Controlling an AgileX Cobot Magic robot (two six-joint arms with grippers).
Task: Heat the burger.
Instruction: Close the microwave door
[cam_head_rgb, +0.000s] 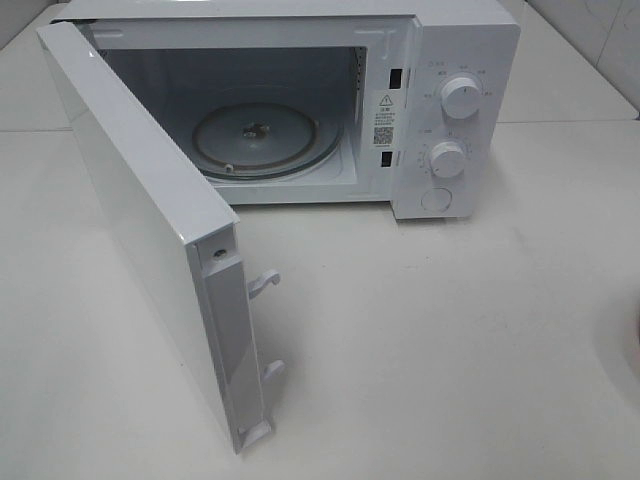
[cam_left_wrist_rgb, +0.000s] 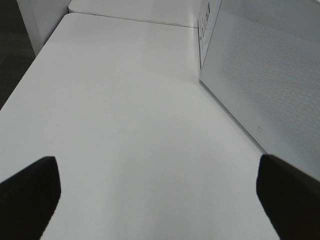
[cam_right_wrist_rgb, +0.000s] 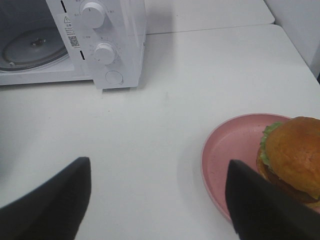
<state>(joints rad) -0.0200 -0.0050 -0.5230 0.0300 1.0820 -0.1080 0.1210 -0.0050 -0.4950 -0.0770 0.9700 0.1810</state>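
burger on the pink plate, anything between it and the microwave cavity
Nothing visible. The door is swung wide open, the turntable inside is bare, and the table between the plate holding the burger and the microwave shows no objects.

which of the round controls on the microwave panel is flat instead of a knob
The bottom one, the flat round button; the upper knob and middle knob above it stick out with ridged grips.

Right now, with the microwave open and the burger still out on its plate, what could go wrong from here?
1. The burger sits at the edge of the pink plate; a grab by the open right hand could tip it or shove the plate.
2. The microwave door swings far out over the table, so a carry toward the turntable might clip it.
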